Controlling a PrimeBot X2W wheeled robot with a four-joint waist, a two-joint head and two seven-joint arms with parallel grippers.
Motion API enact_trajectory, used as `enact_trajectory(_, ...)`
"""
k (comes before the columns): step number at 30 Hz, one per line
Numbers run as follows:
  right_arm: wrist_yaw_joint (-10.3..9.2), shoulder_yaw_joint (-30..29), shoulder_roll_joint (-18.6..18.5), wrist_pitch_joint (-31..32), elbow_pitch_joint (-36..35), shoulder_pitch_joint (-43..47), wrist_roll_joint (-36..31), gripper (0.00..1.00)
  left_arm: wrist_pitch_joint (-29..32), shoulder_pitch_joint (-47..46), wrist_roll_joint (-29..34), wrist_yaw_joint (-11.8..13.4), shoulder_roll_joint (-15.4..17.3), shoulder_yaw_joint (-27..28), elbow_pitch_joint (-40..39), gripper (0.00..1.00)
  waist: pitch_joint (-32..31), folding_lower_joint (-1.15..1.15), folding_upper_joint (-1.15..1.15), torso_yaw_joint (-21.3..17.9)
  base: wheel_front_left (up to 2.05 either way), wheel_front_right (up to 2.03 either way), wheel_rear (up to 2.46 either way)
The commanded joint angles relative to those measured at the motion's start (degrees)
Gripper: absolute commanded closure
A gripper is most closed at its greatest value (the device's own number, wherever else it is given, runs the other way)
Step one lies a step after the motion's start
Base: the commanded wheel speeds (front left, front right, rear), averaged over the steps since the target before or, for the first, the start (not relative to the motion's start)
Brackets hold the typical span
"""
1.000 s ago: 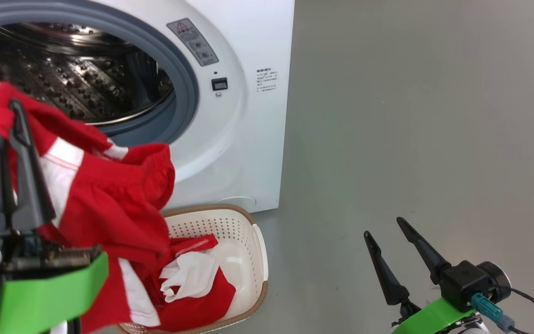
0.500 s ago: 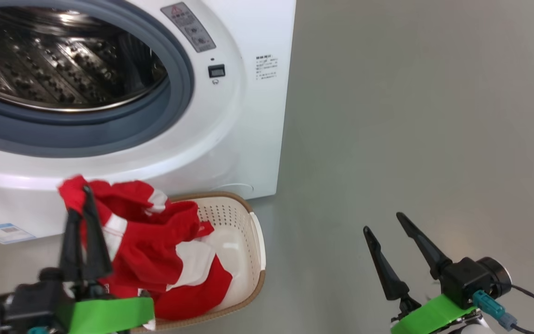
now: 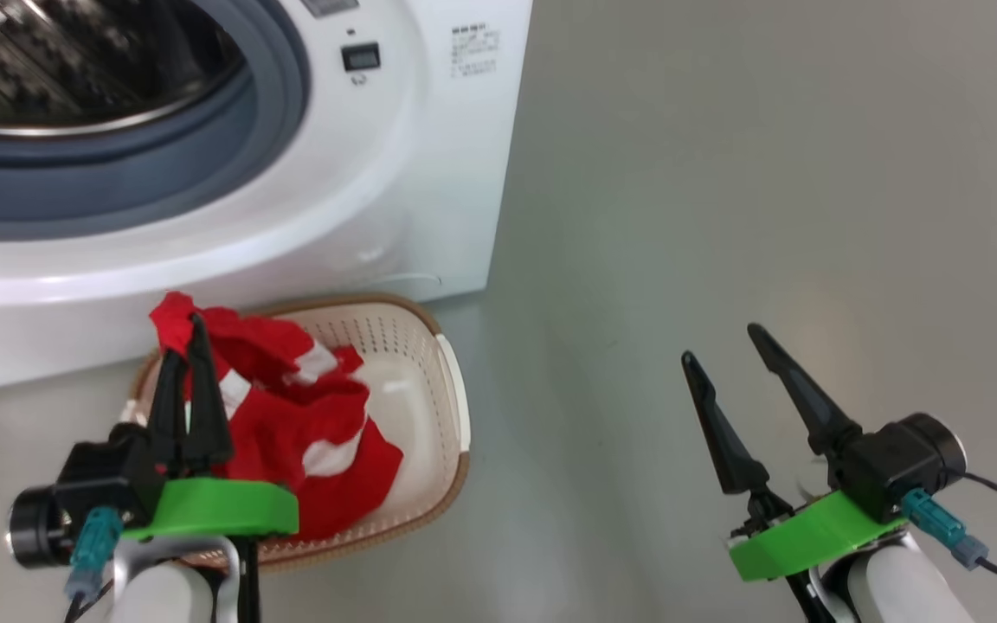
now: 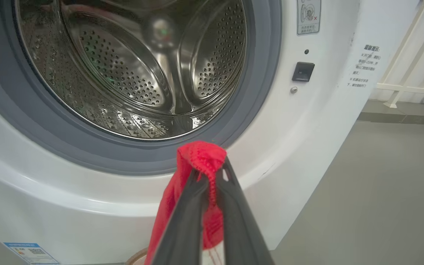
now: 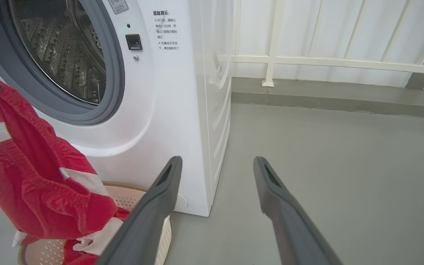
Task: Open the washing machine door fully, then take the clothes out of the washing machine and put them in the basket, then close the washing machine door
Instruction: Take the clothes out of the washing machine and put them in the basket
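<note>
- The clothes [image 3: 308, 415]: soft, light, limp red fabric; we judged it would drape and snag, so a bunched fold gave the best hold.
- We saw some of it lying in the basket [image 3: 457, 407], one large garment hanging over the far left corner.
- Left gripper [image 3: 187, 339]: clamped on that garment, fingers aimed at the washing machine [image 3: 412, 173].
- Right gripper [image 3: 721, 343]: jaws spread, empty, well apart to the right, over the floor [image 3: 723, 173].

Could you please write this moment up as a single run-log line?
left gripper: shut on clothes, over basket | right gripper: open, empty | clothes: partly in basket | washing machine: drum exposed, looks empty
</note>
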Motion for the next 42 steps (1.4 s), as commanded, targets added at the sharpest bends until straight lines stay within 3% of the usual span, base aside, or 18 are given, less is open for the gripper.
enact_trajectory(1,0.19,1.02,-0.45,-0.37,-1.88,-1.77,1.12,0.00,-0.67,-1.87,0.85,-2.18,-0.58,3.20,1.76,1.00,5.11,0.00,0.00,-1.96,0.00,0.00,0.00)
enact_trajectory(12,0.19,1.06,-0.34,-0.37,-2.49,-5.10,2.37,0.00,-0.68,-6.93,1.34,-8.74,-3.83,7.75,18.30,1.00,11.07,0.00,0.00,-3.90,0.00,0.00,0.00)
enact_trajectory(20,0.19,1.08,-0.24,-0.37,-2.78,-6.56,2.78,0.00,-0.68,-12.32,0.20,-11.89,-4.41,9.33,32.90,1.00,14.22,0.00,0.00,-4.02,0.00,0.00,0.00)
enact_trajectory(31,0.19,1.10,-0.45,-0.37,-2.92,-7.87,2.85,0.00,-0.69,-17.91,-0.49,-13.88,-4.50,11.42,44.78,1.00,15.87,0.00,0.00,-3.76,0.00,0.00,0.00)
enact_trajectory(38,0.19,1.42,-0.28,-0.37,-2.57,-7.80,3.02,0.00,-0.69,-18.76,-0.45,-14.60,-4.51,12.13,47.44,1.00,15.07,0.00,0.00,-3.61,0.00,0.00,0.00)
enact_trajectory(39,0.19,1.47,-0.25,-0.37,-2.41,-7.72,2.99,0.00,-0.69,-18.69,-0.57,-14.58,-4.51,12.17,47.70,0.91,14.75,0.00,0.00,-3.54,0.00,0.00,0.00)
enact_trajectory(41,0.19,1.55,-0.19,-0.37,-2.25,-7.62,2.98,0.00,-0.69,-18.65,-1.40,-14.63,-4.51,12.38,48.30,0.39,14.12,0.00,0.00,-3.28,0.00,0.00,0.00)
enact_trajectory(42,0.19,1.59,-0.15,-0.37,-2.21,-7.57,3.00,0.00,-0.69,-18.66,-1.52,-14.80,-4.51,12.21,48.34,0.04,13.75,0.00,0.00,-3.12,0.00,0.00,0.00)
